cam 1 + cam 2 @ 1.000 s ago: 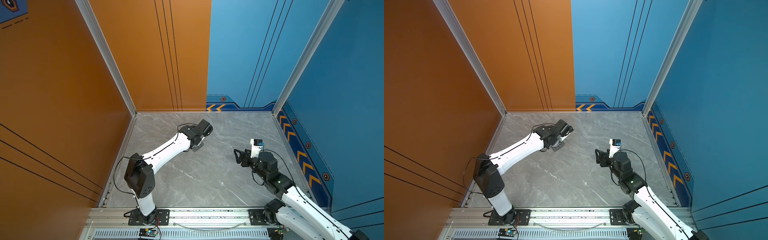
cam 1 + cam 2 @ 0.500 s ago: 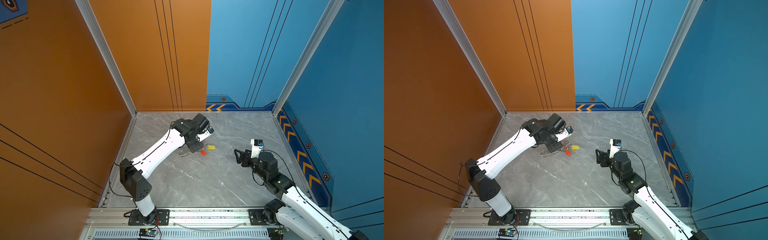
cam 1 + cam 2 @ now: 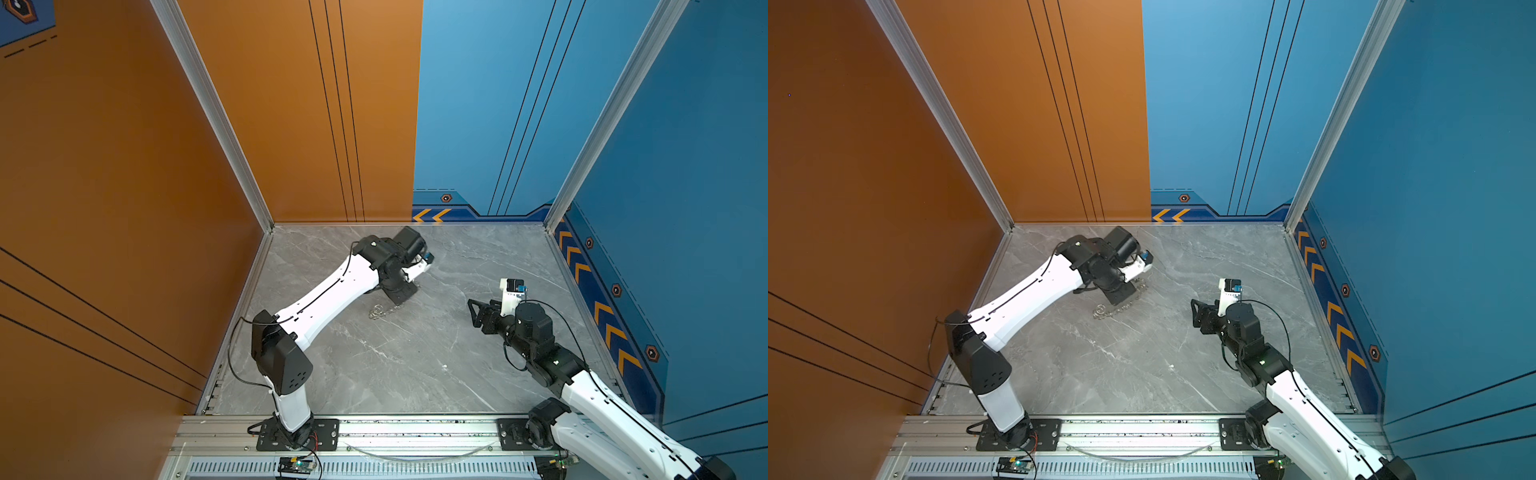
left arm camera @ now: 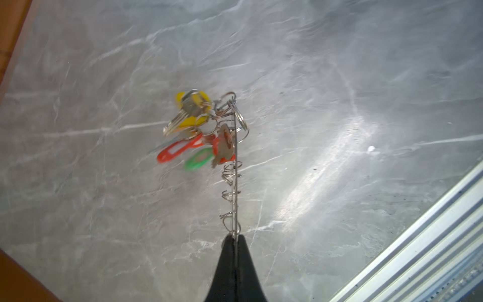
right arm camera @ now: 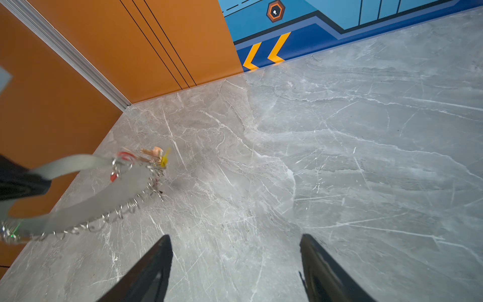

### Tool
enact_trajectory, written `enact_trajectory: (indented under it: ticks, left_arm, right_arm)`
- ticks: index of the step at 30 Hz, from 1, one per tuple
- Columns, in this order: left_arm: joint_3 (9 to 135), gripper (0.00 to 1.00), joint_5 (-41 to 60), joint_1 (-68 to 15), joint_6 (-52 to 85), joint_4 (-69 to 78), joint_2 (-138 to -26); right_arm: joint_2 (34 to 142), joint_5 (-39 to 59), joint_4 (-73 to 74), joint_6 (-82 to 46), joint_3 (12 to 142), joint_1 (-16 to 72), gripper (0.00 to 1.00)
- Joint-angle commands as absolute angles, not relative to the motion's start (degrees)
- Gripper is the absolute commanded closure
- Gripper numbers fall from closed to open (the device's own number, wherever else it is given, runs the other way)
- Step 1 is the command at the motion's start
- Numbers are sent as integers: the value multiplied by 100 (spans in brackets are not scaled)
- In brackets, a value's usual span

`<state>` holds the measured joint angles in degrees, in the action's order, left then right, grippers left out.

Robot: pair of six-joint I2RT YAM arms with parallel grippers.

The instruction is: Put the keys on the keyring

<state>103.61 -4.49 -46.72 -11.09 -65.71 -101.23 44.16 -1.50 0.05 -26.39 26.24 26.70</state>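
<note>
Aluminium rail [image 3: 415, 428] along the front edge carries both arm bases. Just past it, the right gripper [image 5: 235, 236] hangs over the bare grey marble tabletop [image 5: 366, 157] with its fingers spread wide and nothing between them. It points toward the middle of the table, probably kept free as the hand that will do the fine threading.

Well apart from it, the left gripper [image 4: 234, 239] has its fingers pressed flat together on one end of the keyring [image 4: 236, 183]. The strap therefore runs away from the wrist camera edge-on, with small wire rings standing out along it. Pinching only the end likely keeps the ring-bearing length clear and presented to the other arm. In both top views the strap's loose part hangs in the air above the marble beside that gripper.

Farthest along the strap, the keys [image 4: 193, 130] bunch together, with yellow, red-orange and green tags. They look hooked to the end rings already, though blur hides how many are truly threaded.

Behind everything stands the orange wall panel [image 3: 291, 104].
</note>
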Motion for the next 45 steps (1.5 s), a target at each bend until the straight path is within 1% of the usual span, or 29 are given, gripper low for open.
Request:
enact_trajectory:
  ticks: [1, 4, 6, 7, 12, 17, 19, 22, 24, 28, 32, 38, 41, 45]
  left_arm:
    - [10175, 100, -1055, -4199, -1039, -6528, -10205]
    - [10138, 100, -1185, -3869, -755, -6548, -10248]
    - [10214, 100, -1832, -3862, -673, -6565, -10291]
    - [10245, 100, -1936, -3851, -683, -6562, -10301]
    - [10326, 100, -2013, -3857, -712, -6540, -10316]
    - [10365, 100, -1697, -3663, -547, -6402, -10390]
    - [10498, 100, -1746, -3621, -476, -6405, -10528]
    - [10802, 100, -1932, -3578, -424, -6399, -10798]
    - [11054, 100, -2224, -3524, -467, -6397, -11019]
    - [11549, 100, -2577, -3259, -540, -6403, -11416]
    - [12163, 100, -3326, -3006, -821, -6400, -11924]
    - [13069, 100, -4083, -2690, -1174, -6399, -12847]
    - [13226, 100, -4377, -2764, -1265, -6399, -13130]
    - [13000, 100, -4471, -3148, -1244, -6382, -13380]
  right_arm:
    - [4430, -88, 140, -2681, 2542, 2637, 22]
    - [4412, -70, 84, -2646, 2559, 2628, 22]
    - [4405, -79, 83, -2637, 2545, 2620, 22]
    - [4409, -78, 104, -2637, 2519, 2619, 22]
    - [4473, -44, 171, -2672, 2492, 2611, 22]
    - [4456, -53, 195, -2685, 2451, 2608, 21]
    - [4464, -53, 176, -2687, 2457, 2604, 21]
    - [4451, -53, 170, -2706, 2443, 2602, 21]
    - [4430, -53, 152, -2708, 2435, 2602, 21]
    - [4356, -88, 62, -2716, 2422, 2602, 21]
    - [4264, -157, -50, -2690, 2407, 2593, 20]
    - [4151, -182, -206, -2639, 2408, 2566, 19]
    - [4087, -199, -285, -2619, 2400, 2541, 19]
    - [4058, -215, -309, -2610, 2387, 2492, 18]
